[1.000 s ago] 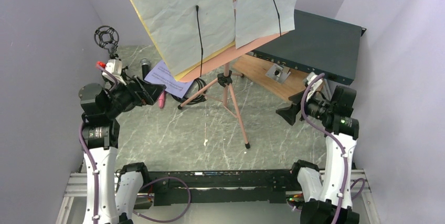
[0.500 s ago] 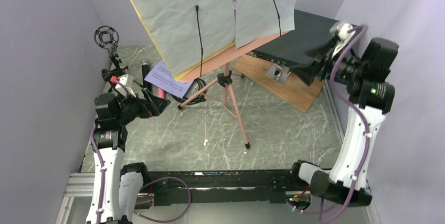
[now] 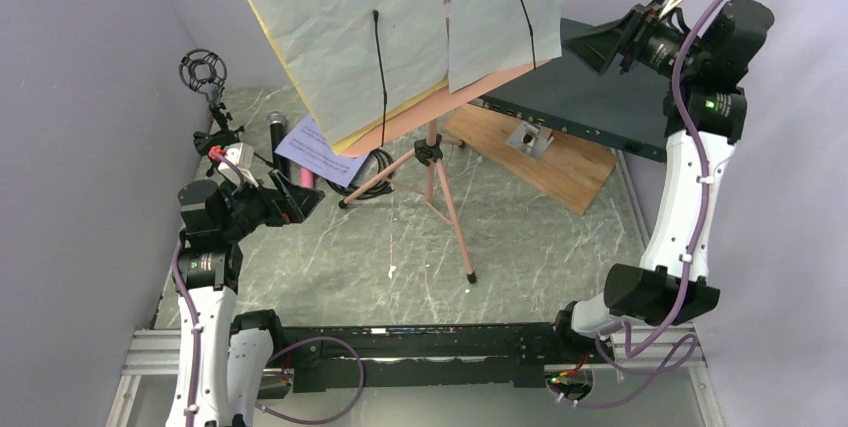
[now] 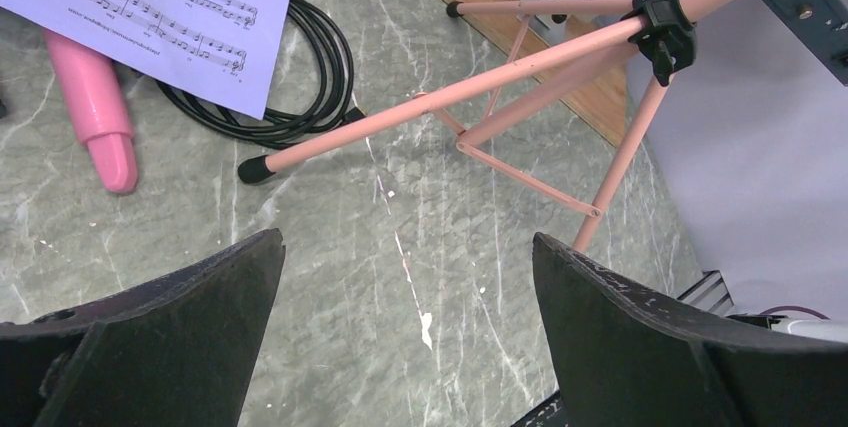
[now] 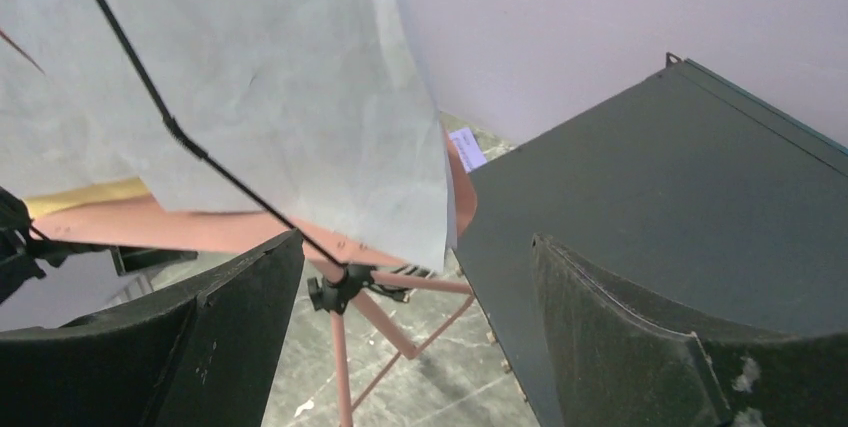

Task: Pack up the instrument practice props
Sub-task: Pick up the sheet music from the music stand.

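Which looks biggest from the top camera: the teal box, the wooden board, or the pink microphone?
Largest to smallest:
1. teal box
2. wooden board
3. pink microphone, only partly showing, but clearly the smallest

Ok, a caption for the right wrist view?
Open right hand facing the white page on the pink stand, above the dark box.

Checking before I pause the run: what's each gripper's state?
Left gripper: open, holding nothing.
Right gripper: open, holding nothing.
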Robot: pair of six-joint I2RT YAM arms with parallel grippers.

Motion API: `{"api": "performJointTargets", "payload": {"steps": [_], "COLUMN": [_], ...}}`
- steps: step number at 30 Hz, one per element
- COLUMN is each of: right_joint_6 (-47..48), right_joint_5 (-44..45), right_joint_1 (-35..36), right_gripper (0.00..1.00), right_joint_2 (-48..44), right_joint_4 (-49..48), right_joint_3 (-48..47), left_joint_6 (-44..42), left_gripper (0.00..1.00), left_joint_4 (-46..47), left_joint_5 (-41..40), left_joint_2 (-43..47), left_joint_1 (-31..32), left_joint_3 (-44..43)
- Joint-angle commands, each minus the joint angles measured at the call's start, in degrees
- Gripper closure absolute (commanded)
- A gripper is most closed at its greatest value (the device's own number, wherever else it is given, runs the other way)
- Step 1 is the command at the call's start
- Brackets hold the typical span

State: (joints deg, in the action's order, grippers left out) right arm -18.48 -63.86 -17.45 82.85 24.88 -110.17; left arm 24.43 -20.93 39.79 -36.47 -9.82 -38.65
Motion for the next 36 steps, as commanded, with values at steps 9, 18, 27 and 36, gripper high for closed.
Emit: {"api": "performJointTargets", "payload": {"steps": [9,18,27,36], "right_joint_6": [-4.60,-4.34,-2.57,-2.05], "right_joint_5": [4.92,3.12,3.08,3.88], "right_joint_1": [5.79,7.05,7.87,7.96], "right_gripper": [0.15,0.22,0.37,0.54], "right_joint_2": [5.36,4.59,2.71,0.31], "right_joint_4": [-1.38,-1.64,-0.17,0.40], "right_joint_3": [-6.99,-6.02,-6.77,-7.29], "left_joint_6": [-1.31,-1.22,-1.31,-1.31], "left_gripper": [0.01,0.00,0.00,0.00], "left_joint_4": [-1.46,-1.54,-1.57,-1.62], "left_joint_5": [0.49,0.32,0.20,0.22], "left_joint_2": [1.33,1.40,1.39,1.31], "left_joint_1": [-0.25,-0.46,-0.50,-0.57], "left_joint_3": [-1.07,-1.03,-1.07,-1.07]}}
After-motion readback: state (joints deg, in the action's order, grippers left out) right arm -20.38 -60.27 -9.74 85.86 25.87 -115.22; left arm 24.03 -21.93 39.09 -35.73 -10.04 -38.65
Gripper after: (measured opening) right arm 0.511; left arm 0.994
